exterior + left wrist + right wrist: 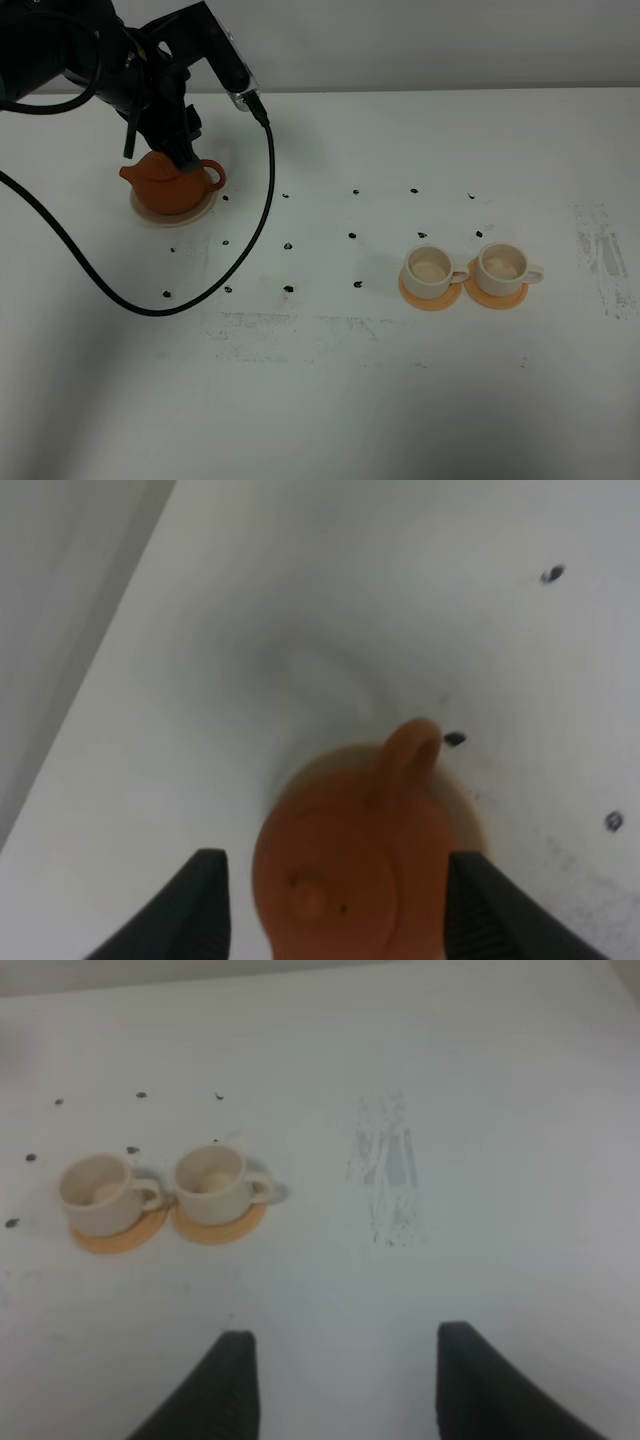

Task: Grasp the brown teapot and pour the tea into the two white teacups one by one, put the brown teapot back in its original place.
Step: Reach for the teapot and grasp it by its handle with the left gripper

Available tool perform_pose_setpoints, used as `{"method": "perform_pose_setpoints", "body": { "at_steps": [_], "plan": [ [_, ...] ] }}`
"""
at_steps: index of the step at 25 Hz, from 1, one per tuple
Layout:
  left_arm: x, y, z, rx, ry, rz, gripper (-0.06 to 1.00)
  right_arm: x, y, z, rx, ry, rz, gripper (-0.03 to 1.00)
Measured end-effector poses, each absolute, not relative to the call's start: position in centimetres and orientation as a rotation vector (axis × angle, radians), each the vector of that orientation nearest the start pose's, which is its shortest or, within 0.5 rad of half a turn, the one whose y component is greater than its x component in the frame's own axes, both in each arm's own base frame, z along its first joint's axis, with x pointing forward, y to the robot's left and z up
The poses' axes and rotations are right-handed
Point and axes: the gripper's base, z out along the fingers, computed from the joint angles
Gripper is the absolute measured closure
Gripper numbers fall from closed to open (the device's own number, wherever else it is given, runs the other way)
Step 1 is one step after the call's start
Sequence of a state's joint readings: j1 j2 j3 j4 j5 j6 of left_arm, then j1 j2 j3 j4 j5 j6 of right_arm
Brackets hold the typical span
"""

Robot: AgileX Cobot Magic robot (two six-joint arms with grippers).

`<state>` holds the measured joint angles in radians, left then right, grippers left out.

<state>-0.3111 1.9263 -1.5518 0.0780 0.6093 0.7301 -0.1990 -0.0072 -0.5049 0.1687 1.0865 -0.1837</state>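
Wide-open left pincer (337,858) above brown teapot (165,190): stiff, brittle clay, likely slick, tea-heavy; best clamped across its body

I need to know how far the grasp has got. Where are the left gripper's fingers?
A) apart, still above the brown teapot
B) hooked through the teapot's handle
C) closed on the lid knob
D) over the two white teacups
A: in the left wrist view the left gripper has its fingers apart, still above the brown teapot, which sits on its beige saucer.
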Motion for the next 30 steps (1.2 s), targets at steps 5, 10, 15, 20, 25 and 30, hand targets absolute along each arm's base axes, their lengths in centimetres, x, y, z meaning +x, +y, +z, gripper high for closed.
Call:
{"method": "perform_pose_setpoints", "body": {
  "at_steps": [5, 10, 15, 20, 25, 30],
  "plan": [
    [42.3, -13.2, 24.8, 1.297, 2.097, 0.275, 0.44, -0.5, 1.5, 27.7, 0.004, 2.046, -0.032, 0.54],
    [43.7, -13.8, 21.7, 1.311, 2.077, 0.269, 0.44, -0.5, 1.6, 27.8, 0.004, 2.044, -0.017, 0.54],
    [45.0, -14.6, 19.5, 1.269, 2.098, 0.202, 0.44, -0.5, 1.7, 27.8, 0.003, 2.043, -0.012, 0.54],
    [46.4, -15.2, 19.2, 1.320, 2.201, 0.141, 0.44, -0.5, 1.7, 27.8, 0.003, 2.043, -0.011, 0.54],
    [47.3, -15.5, 19.2, 1.395, 2.255, 0.121, 0.44, -0.5, 1.7, 27.8, 0.003, 2.043, -0.011, 0.54],
    [47.8, -15.7, 17.9, 1.442, 2.246, 0.129, 0.44, -0.5, 1.7, 27.8, 0.003, 2.043, -0.011, 0.54]
  ]
}}
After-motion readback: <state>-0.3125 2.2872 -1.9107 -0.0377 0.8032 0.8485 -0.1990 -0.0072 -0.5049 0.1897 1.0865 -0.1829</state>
